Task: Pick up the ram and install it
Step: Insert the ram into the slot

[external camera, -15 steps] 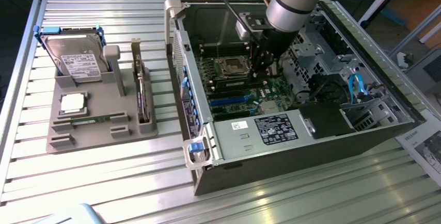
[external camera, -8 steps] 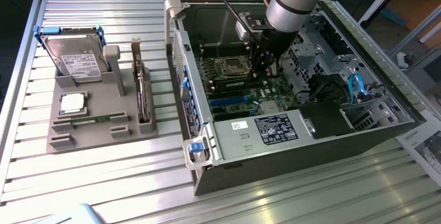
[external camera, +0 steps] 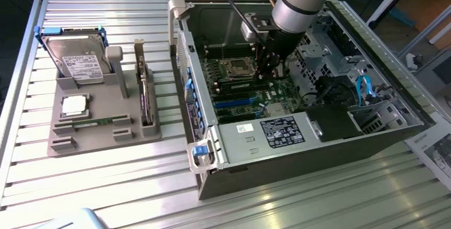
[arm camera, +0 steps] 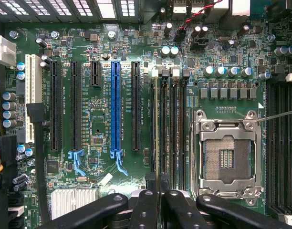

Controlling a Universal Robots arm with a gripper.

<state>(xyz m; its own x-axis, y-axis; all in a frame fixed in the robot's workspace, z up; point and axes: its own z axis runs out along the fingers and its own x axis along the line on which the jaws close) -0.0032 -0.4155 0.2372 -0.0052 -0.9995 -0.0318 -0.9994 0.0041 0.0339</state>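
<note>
Closest to the wrist camera, the gripper hangs over the motherboard with its black fingers drawn nearly together. They pinch what looks to be the ram, seen edge-on as a thin pale line. That stick stands in the memory slot nearest the long black expansion slots and runs away from the fingertips along the slot's length. Three more memory slots lie just beside it (all dark). A blue expansion slot sits among the black ones, and the processor socket with its metal frame lies on the other side of the memory slots. A finned silver heatsink is near the fingers.

From the exterior view, the arm reaches down into the open computer case, which lies on its side on a slatted metal table. The gripper is low over the board, near the socket. Toward the exterior view's left, well apart from the case, a grey tray holds a hard drive, a square silver processor chip and an upright dark expansion card
</note>
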